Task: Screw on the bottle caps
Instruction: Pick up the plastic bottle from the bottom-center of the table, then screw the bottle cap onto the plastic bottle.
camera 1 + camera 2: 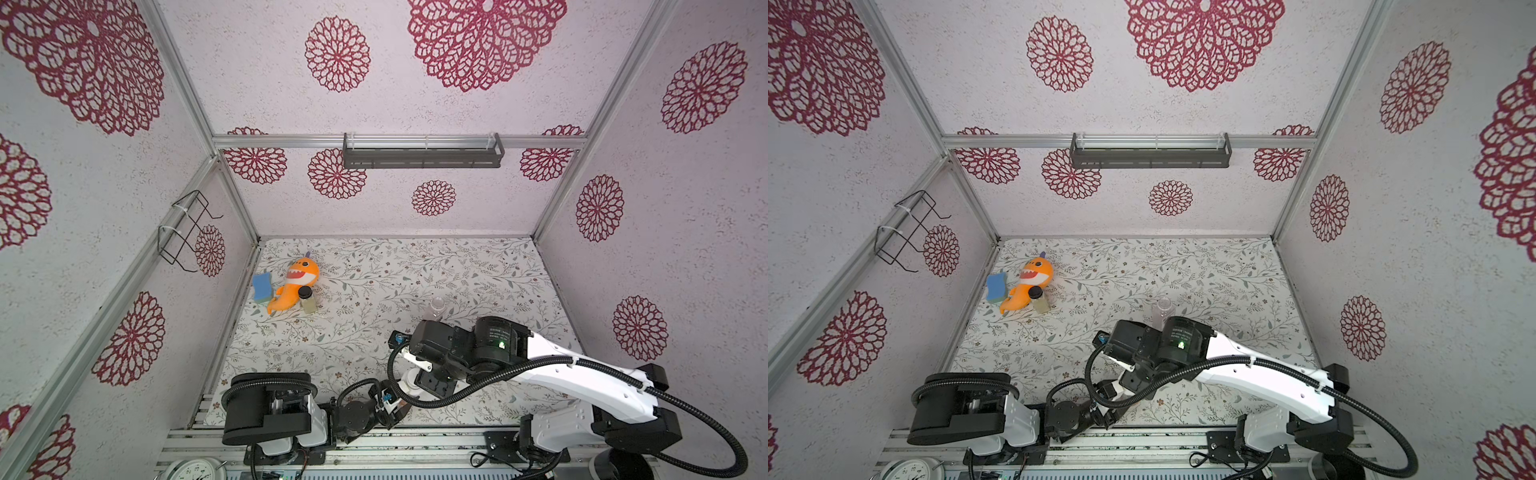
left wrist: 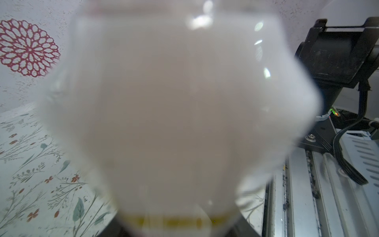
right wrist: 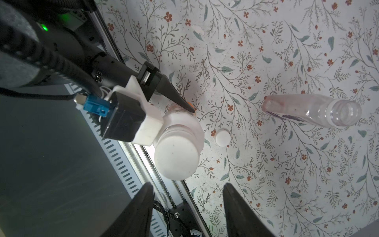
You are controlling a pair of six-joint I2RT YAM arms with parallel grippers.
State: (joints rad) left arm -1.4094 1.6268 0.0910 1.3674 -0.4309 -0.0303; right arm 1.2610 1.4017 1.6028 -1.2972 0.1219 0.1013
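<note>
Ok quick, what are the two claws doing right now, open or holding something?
Left gripper: closed on the white-capped bottle.
Right gripper: open, holding nothing.

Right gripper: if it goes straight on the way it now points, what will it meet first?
Probably the white cap on the bottle that the left gripper holds; it lies just ahead of the open right gripper. Depth is unclear.
</note>
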